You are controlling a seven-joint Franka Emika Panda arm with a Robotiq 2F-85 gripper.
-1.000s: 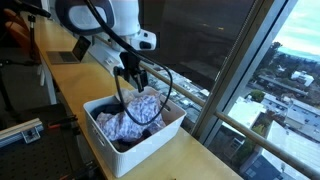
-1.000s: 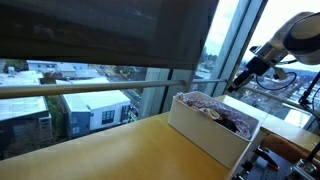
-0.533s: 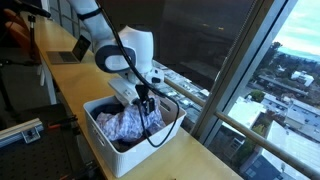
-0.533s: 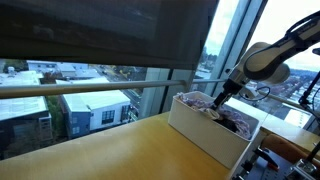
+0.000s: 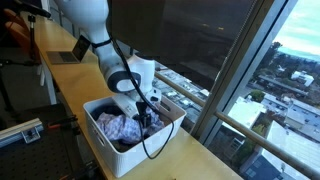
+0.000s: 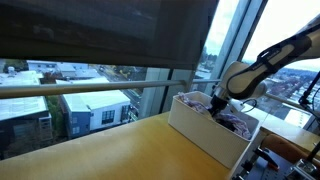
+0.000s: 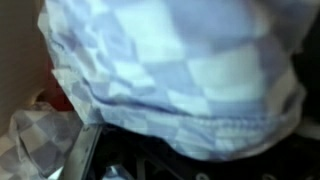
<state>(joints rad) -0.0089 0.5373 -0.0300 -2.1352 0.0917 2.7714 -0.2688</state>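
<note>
Hanging inside white bin (image 5: 104, 146), end effector (image 5: 148, 118) spread wide, against checkered cloths (image 5: 120, 127), window (image 5: 245, 60) beside

Crumpled lilac-white checked cloth (image 5: 119, 127), prob. bunched w/ others, lying inside white bin (image 5: 104, 148).

Daylight pours in through the tall windows (image 5: 262, 80), and the city beyond them looks bright and slightly washed out in both exterior views. The dark blind (image 6: 100, 35) forms a heavy, unlit band across the top, while the counter (image 6: 110, 150) below it carries a soft warm sheen. Both exterior views are coarse and soft. The wrist view is badly out of focus: the checked cloth (image 7: 180, 70) fills it as a pale blur, with deep shadow along the bottom edge.
</note>
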